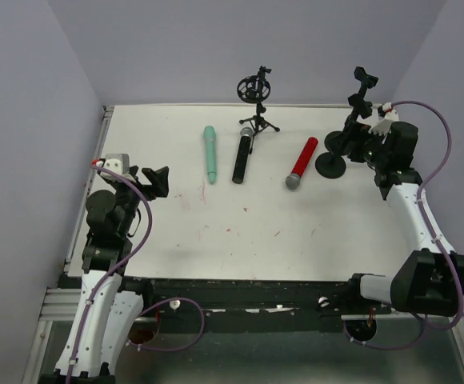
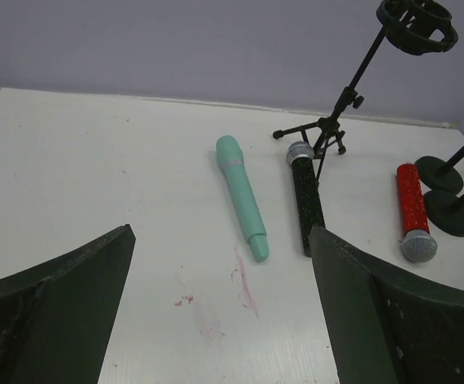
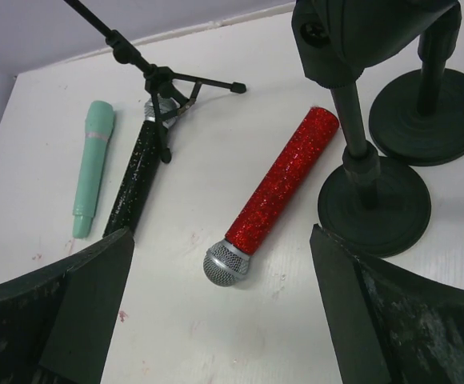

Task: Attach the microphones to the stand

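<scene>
While both my grippers stand wide apart and empty, the three microphones lie flat on the table point(image 1: 296, 232), none on a stand. The black microphone point(image 1: 242, 158) has its mesh head at the feet of the tripod stand point(image 1: 258, 120). The teal microphone point(image 1: 210, 154) lies left of the tripod, the red microphone point(image 1: 302, 162) right of it. My left gripper point(image 2: 220, 232) hovers well nearer than the tripod and to its left. My right gripper point(image 3: 220, 234) is to its right, by the round-base stands point(image 1: 330, 166).
</scene>
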`<action>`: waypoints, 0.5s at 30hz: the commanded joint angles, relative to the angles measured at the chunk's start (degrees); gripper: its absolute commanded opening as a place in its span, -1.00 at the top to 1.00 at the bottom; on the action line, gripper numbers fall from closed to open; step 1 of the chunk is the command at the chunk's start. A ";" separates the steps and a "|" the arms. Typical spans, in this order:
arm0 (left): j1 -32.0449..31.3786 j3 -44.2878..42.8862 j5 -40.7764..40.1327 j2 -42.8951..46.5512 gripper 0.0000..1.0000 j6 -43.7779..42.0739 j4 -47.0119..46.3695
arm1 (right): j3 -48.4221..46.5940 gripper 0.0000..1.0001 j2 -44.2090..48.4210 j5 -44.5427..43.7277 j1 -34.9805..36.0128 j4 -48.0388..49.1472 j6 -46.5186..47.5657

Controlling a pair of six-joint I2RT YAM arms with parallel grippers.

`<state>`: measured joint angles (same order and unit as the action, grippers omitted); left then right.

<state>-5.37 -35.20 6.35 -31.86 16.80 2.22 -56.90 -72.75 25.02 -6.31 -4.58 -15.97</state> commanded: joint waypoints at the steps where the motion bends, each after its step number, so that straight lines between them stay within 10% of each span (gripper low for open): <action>1: -0.08 -1.45 1.91 -0.31 -0.97 0.60 -1.43 | -0.84 -0.99 1.38 2.67 -0.55 -0.43 -1.88; 15: -0.43 -1.63 3.14 -0.93 -0.97 1.31 -1.43 | 5.13 -0.99 2.09 19.95 -1.08 3.61 11.46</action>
<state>-5.37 -35.22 7.70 -32.86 17.43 2.20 -54.96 -71.90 31.92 -7.03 -2.92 -13.67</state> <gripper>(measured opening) 0.985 0.995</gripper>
